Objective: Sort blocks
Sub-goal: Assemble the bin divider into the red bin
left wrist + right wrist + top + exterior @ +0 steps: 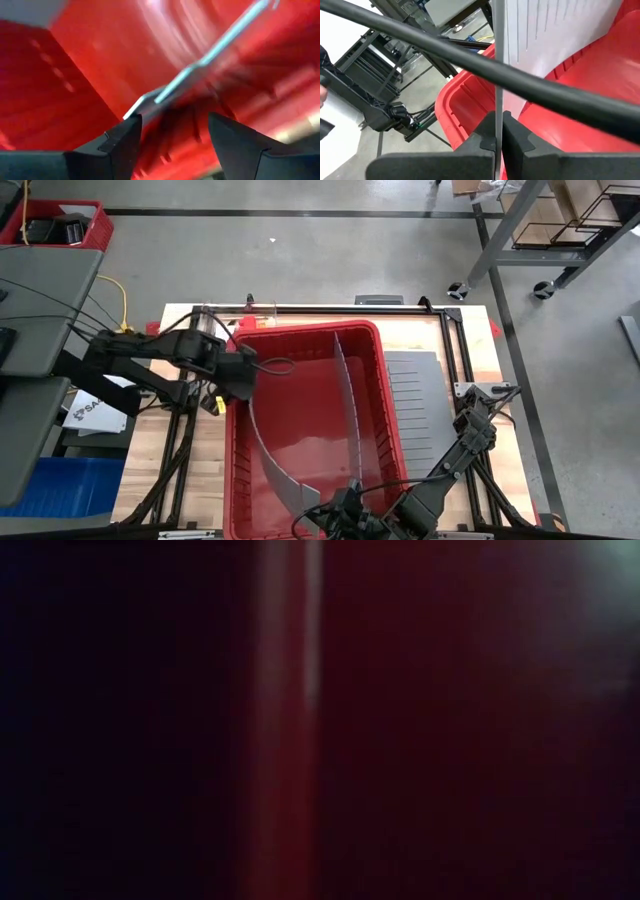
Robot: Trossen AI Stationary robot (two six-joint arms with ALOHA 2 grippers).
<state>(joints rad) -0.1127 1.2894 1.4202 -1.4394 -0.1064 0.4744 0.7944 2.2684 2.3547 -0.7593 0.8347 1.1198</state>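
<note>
High view evenly lit; low view dark, perhaps blocked; left wrist view smeared with blur

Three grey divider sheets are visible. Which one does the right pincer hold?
The curved divider sheet in the red bin's left part: the right pincer is shut on its edge. The straight sheet stands in the bin's middle; the third sheet lies flat on the table outside.

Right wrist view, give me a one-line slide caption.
Right gripper pinches the thin edge of a grey slotted divider sheet above the red bin.
</note>
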